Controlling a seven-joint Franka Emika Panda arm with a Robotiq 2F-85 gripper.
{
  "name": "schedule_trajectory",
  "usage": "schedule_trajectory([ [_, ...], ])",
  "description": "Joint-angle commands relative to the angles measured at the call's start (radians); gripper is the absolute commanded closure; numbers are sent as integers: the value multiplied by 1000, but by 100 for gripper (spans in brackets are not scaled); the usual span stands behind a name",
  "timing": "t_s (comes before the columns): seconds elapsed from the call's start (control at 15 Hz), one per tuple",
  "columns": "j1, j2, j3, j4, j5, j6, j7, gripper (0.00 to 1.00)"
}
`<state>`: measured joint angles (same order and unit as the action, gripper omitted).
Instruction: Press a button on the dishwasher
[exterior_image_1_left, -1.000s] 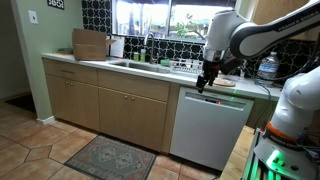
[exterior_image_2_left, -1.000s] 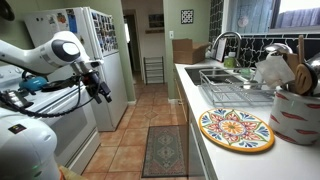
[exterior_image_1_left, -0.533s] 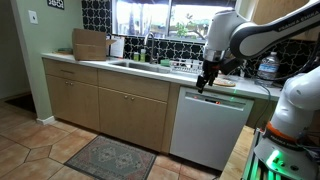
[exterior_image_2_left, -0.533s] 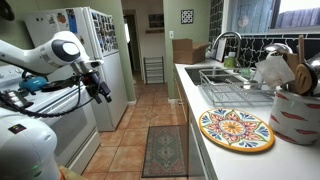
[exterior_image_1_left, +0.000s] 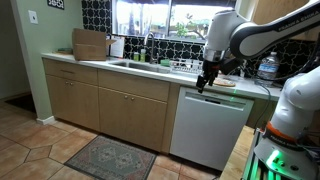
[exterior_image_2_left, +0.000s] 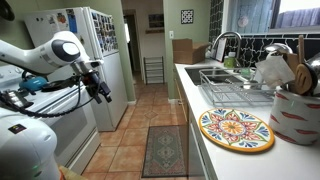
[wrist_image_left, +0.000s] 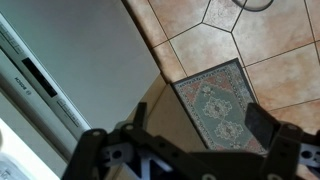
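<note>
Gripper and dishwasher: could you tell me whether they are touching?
Apart. In an exterior view the gripper hangs over the aisle, floor showing between it and the counter housing the dishwasher.

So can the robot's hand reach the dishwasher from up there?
Probably yes. The hand hangs over the aisle in front of the dishwasher, and nothing seems to sit between them.

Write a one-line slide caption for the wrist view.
Open gripper poised in front of the dishwasher, patterned rug and tile floor below.
</note>
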<state>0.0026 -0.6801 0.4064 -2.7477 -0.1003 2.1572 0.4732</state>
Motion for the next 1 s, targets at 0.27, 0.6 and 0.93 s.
schedule_trajectory([
  [0.27,-85,54,-29,15,-162,-9,50,0],
  [0.6,-171,161,-88,18,-351,-19,23,0],
  [0.93,-222,261,-158,38,-571,-17,17,0],
])
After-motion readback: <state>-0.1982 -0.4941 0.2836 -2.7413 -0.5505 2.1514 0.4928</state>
